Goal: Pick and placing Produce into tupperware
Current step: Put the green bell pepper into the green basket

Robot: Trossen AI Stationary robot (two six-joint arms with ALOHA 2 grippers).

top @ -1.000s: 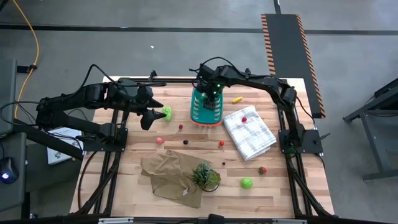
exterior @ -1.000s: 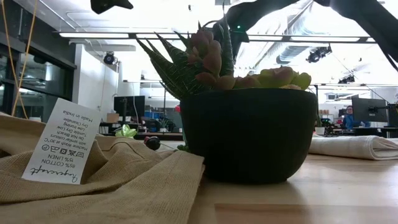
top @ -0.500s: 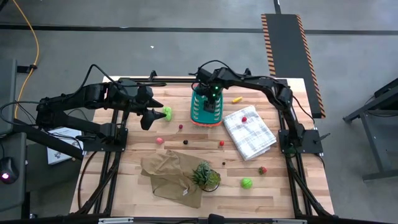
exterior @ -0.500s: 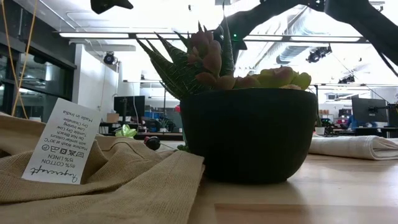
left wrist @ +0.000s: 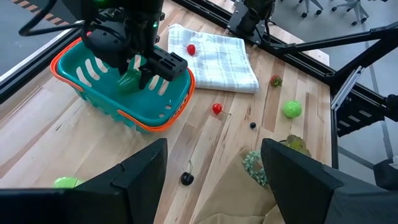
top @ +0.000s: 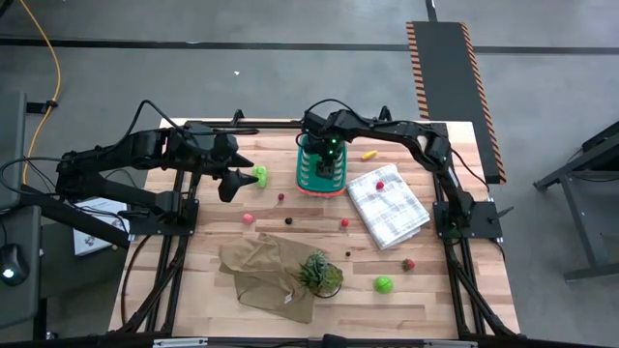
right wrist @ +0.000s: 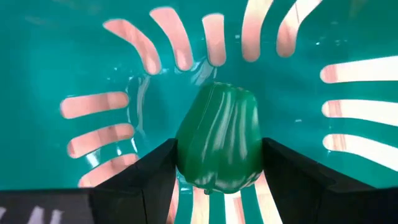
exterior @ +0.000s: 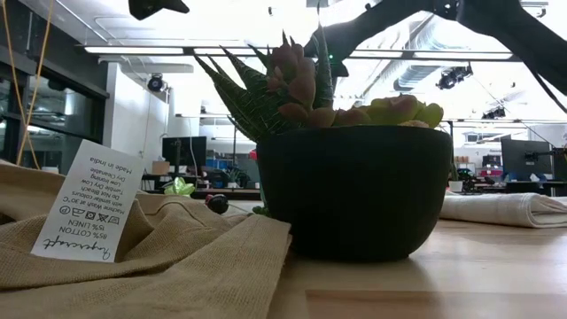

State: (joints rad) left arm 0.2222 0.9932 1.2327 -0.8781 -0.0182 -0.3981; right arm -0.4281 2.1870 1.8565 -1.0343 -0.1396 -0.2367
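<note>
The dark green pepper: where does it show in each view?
High view: hidden under the right tool, above the teal basket.
Low view: not in it; the potted plant blocks the far table.
Left wrist view: dark green pepper between the right tool's fingers, inside the basket.
Right wrist view: centre, against the basket's slotted wall.
Shared landmark: the basket.

A dark green pepper point(right wrist: 219, 138) hangs upright inside the teal slotted basket point(top: 308, 172) at the desk's far edge. Small red pieces point(top: 344, 222) and light green lumps point(top: 384, 284) lie scattered across the wood.
</note>
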